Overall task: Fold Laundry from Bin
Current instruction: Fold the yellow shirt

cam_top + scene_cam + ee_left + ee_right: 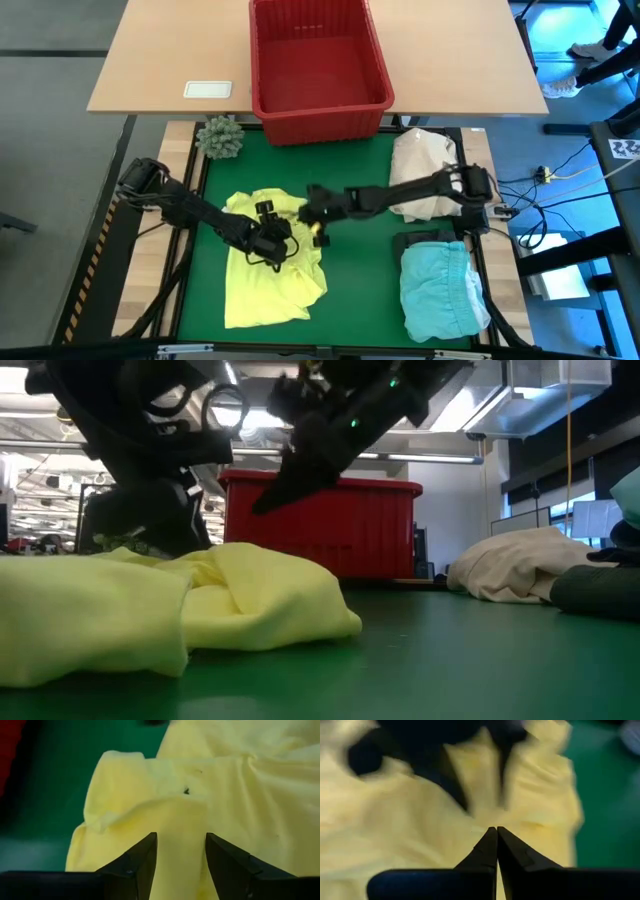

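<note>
While the bright yellow soft cloth shirt [265, 262] lies crumpled on the green mat [365, 275], in front of the empty red slotted plastic bin [318, 62], I see my left gripper [181, 862] over it, fingers partly apart, holding nothing. My right gripper [497, 845] hangs above the same shirt, fingers pressed together, empty.

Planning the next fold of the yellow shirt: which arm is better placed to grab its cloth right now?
Probably the left. Its gripper hangs right over the yellow shirt with jaws apart and cloth showing between them. The right gripper is also above the shirt, but its jaws are shut with nothing between them.
</note>
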{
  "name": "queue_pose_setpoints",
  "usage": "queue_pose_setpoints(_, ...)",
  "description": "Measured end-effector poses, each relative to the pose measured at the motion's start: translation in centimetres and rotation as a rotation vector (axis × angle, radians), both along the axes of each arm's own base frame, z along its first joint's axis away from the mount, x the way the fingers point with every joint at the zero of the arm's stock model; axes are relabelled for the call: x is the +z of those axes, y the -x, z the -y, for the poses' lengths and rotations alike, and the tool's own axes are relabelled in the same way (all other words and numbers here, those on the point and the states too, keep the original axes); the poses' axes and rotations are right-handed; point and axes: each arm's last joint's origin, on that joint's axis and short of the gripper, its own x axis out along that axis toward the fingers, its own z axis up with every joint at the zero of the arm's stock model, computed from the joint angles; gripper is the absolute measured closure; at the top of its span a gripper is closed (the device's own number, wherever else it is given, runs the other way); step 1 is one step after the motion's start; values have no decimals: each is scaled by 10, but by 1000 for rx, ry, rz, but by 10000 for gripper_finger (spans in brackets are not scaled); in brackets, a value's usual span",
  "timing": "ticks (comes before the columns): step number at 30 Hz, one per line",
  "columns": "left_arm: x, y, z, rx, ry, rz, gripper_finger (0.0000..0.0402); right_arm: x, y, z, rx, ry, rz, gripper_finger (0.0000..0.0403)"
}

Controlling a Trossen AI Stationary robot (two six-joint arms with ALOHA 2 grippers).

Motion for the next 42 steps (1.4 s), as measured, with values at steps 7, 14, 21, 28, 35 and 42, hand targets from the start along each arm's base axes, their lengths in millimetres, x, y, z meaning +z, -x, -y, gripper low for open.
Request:
queue_pose_setpoints(7, -7, -1, -5, -12, -25, -3, 264, -16, 12, -57, 78, -81, 46, 395)
queue_pose_setpoints(14, -13, -1, -11, 14, -25, 32, 370, -38, 29, -89, 78, -146, 72, 395)
queue_pose_setpoints(21, 2, -2, -8, 24, -78, 85, 397, -45, 36, -93, 21, -149, 52, 395)
queue_pose_setpoints(28, 16, 10, -10, 59, -89, 94, 397, -47, 36, -92, 15, -146, 41, 395)
queue_pose_setpoints(35, 17, 17, -8, 80, -80, 67, 397, -46, 36, -92, 16, -147, 46, 395)
queue_pose_setpoints(42, 17, 15, -7, 78, -52, 94, 397, -34, 28, -94, 6, -201, 193, 395)
